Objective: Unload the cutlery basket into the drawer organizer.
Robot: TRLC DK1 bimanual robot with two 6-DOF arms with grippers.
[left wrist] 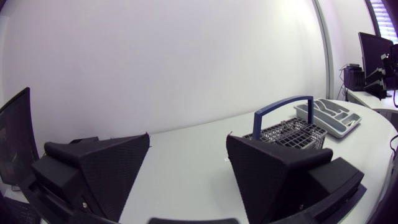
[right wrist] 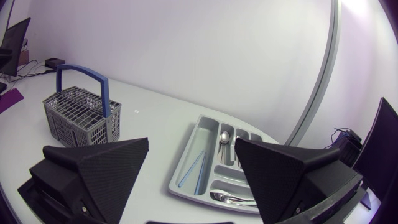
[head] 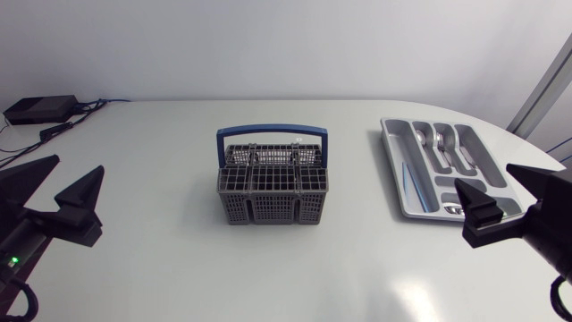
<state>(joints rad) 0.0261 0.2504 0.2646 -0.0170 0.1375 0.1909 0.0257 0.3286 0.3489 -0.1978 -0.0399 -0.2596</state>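
The grey cutlery basket (head: 273, 190) with a blue handle (head: 272, 134) stands upright mid-table; no cutlery shows above its grid. The grey drawer organizer (head: 400, 183) lies to its right, holding spoons (head: 421, 140), forks and thin blue pieces (head: 407, 179). My left gripper (head: 63, 192) hovers open and empty at the left edge, far from the basket. My right gripper (head: 505, 192) is open and empty beside the organizer's near right corner. Ahead of the left gripper (left wrist: 189, 168) are the basket (left wrist: 286, 132) and organizer (left wrist: 329, 115). Ahead of the right gripper (right wrist: 189, 168) are the organizer (right wrist: 186, 171) and basket (right wrist: 78, 118).
A black box (head: 40, 109) with cables sits at the table's far left corner. The white table (head: 161, 259) curves away behind the organizer on the right.
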